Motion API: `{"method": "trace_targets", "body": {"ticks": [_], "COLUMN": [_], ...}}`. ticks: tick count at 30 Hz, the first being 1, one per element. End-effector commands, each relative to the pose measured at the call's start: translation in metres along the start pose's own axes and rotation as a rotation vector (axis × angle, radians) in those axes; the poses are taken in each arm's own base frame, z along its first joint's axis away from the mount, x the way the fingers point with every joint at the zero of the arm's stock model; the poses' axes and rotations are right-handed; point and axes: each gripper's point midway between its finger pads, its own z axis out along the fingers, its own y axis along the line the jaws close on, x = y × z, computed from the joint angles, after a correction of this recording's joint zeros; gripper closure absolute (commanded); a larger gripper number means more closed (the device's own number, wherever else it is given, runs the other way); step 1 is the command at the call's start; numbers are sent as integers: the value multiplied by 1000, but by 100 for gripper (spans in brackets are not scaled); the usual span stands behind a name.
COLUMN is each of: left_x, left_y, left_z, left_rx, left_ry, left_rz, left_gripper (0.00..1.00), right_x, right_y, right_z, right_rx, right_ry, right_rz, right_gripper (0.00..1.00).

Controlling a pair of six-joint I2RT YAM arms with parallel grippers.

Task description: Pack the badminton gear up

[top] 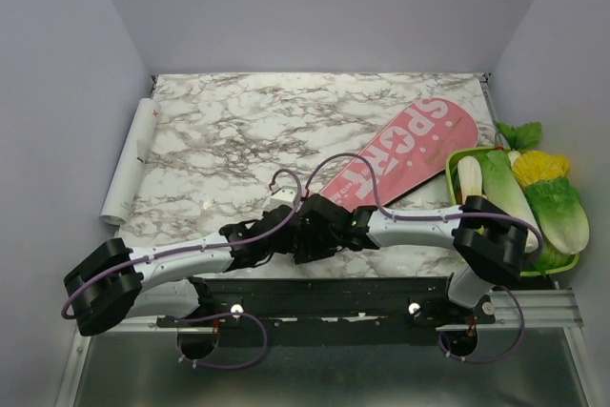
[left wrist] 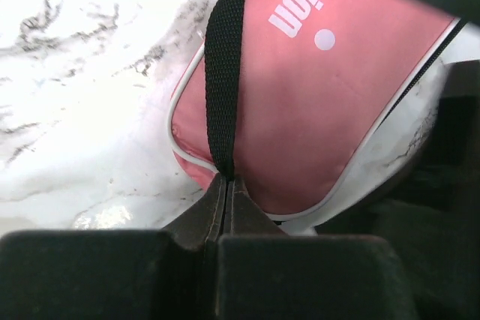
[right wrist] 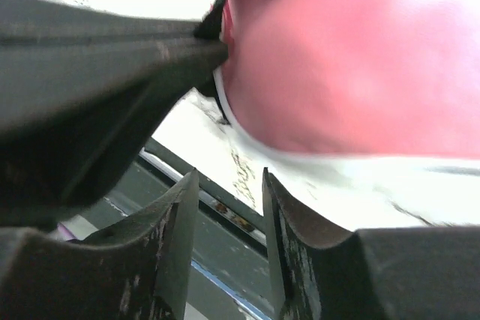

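Reaching low, left jaws pinching strap (left wrist: 223,73)

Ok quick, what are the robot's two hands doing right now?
Left hand: closed on the black strap of the pink bag.
Right hand: open, holding nothing.

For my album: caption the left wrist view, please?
Left gripper pinches the black strap of the pink bag on marble tabletop.

Left pincer (left wrist: 225,181) pinched tight, right pincer (right wrist: 229,179) slightly parted.
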Motion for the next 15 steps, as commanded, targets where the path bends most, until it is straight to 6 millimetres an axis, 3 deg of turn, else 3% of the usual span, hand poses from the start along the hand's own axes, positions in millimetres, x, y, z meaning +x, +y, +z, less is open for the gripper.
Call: {"method": "trace_targets", "body": {"ticks": [1, 8, 13, 15], "left_x": [-36, -80, -117, -127], "left_y": [7, 46, 75, 77], "left_z": [-2, 0, -3, -4], "left_rx": [-44, -107, -179, -175], "left_ry": [-74, -144, -193, -211], "left_rz": [-14, -115, -161, -165], "left_gripper": [100, 100, 100, 100], "right_x": [-34, -95, -136, -154], "right_y": [-20, -32, -31, -32], "right_z": [-40, -101, -126, -137], "right_rx": [161, 220, 173, 142], "right_ry": [-183, -400, -444, -458], "right_rz": [-76, -98, -137, -138], "right_gripper": [48, 35, 23, 20]}}
